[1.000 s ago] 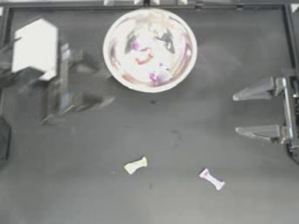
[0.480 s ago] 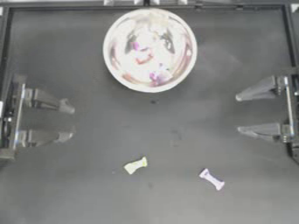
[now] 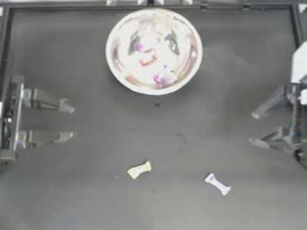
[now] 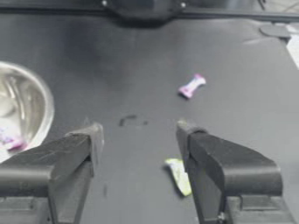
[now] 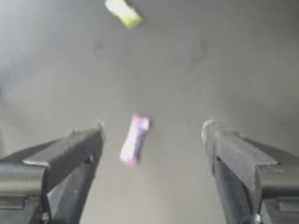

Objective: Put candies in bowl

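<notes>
Overhead, you are seeing the bowl (image 3: 153, 51) sitting near the far edge of the worktop (image 3: 180, 134), with candy shapes inside it: a red one (image 3: 148, 60) and a purple one (image 3: 160, 79) are showing, while the rest are blurring into reflections and cannot be counted. Two candies are lying outside it on the near half of the worktop, well apart from the bowl: the yellow-green candy (image 3: 139, 169) and, further toward the right arm's side, the white-and-pink candy (image 3: 217, 184). Your left gripper (image 3: 67, 122) is waiting at the left edge, jaws spread and holding nothing; your right gripper (image 3: 256, 129) is sitting at the right edge, jaws also spread, its arm partly cut off.

In the left wrist view, the yellow-green candy (image 4: 179, 176) is lying just beside one jaw, its end partly hidden. The bowl (image 4: 35, 109) is only partly showing.

In the right wrist view, the white-and-pink candy (image 5: 133, 140) is lying between the open jaws, touching neither.
</notes>
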You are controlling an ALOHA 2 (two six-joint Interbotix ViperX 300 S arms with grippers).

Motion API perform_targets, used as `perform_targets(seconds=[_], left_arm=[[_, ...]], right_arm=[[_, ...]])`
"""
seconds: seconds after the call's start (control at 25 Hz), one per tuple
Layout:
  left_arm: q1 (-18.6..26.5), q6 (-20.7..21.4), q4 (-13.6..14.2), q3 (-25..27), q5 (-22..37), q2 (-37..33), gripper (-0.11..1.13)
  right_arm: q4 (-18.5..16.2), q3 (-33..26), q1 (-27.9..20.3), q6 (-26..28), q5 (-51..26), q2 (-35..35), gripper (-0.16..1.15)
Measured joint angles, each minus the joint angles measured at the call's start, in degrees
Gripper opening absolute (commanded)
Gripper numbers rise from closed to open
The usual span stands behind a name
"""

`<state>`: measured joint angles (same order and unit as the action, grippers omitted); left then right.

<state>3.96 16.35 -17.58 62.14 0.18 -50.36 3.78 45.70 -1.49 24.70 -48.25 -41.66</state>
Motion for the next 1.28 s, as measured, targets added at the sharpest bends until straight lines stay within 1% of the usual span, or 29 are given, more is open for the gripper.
perform_targets(seconds=[0.04,0.08,0.12,0.28,0.4,0.48,0.56,0.68,0.8,0.84,0.88,1.08,1.28], left_arm=[[0.00,0.09,0.09,0.00,0.00,0.00,0.88],[0.00,0.09,0.09,0.09,0.00,0.00,0.88],[0.18,0.00,0.00,0.00,0.00,0.00,0.88],[0.53,0.18,0.00,0.18,0.09,0.00,0.88],[0.97,0.18,0.00,0.35,0.18,0.00,0.88],[1.14,0.18,0.00,0.53,0.18,-0.18,0.88],[1.23,0.18,0.00,0.79,0.18,-0.26,0.88],[1.32,0.18,0.00,1.14,0.18,-0.70,0.88],[1.32,0.09,-0.09,1.58,0.18,-1.14,0.88],[1.32,0.09,-0.09,1.67,0.18,-1.41,0.88],[1.32,0.09,-0.09,1.67,0.18,-1.58,0.88],[1.32,0.09,-0.18,1.67,0.18,-1.76,0.88],[1.32,0.09,-0.18,1.67,0.18,-1.76,0.88]], right_arm=[[-1.41,-1.14,1.49,3.08,-2.37,1.76,0.97],[-3.34,-2.55,3.52,7.47,-4.66,3.69,0.97],[-4.83,-3.25,4.83,9.84,-5.98,5.45,0.97],[-9.84,-5.80,11.07,21.45,-9.05,11.78,0.97],[-12.04,-7.21,15.03,26.81,-9.14,16.70,0.98],[-13.18,-8.17,16.88,29.27,-8.61,20.30,0.98],[-13.89,-8.88,17.84,30.41,-7.56,23.91,0.98],[-14.06,-9.14,17.93,31.03,-5.54,28.21,0.98],[-13.89,-9.14,17.93,31.64,-4.22,31.29,0.98],[-13.89,-9.14,17.93,31.64,-4.22,31.29,0.98],[-13.80,-9.14,17.93,32.17,-3.60,33.13,0.98],[-13.10,-9.23,18.54,34.10,-1.58,38.14,0.98],[-12.30,-9.14,19.51,35.60,2.81,41.48,0.98]])
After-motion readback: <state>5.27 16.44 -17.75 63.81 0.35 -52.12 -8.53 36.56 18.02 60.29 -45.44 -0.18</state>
